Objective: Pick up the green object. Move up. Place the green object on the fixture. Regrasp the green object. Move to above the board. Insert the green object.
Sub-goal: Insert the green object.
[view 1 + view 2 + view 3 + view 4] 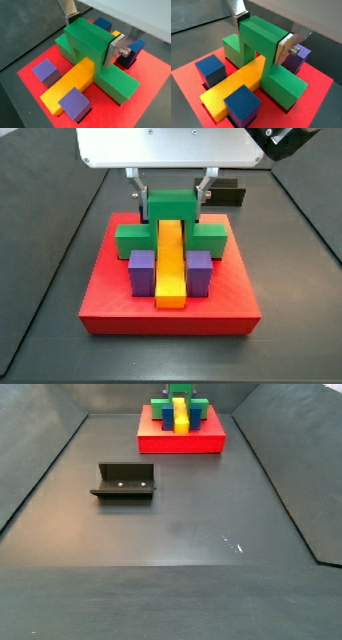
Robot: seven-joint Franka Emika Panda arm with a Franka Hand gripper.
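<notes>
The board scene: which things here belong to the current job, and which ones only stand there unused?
Belong to the job:
- green object, straddling the yellow bar
- gripper, fingers on either side of the green object's raised centre
- board
- fixture, on the floor, apart from the board

Only standing there:
- purple blocks
- blue blocks

End effector (171, 196) grips green object (170, 208) on board (168, 306) — fixture (124, 481) well apart.

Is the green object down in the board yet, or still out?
In. The green object straddles the yellow bar, its lobes down on the board. The tool grips its raised centre.
</notes>
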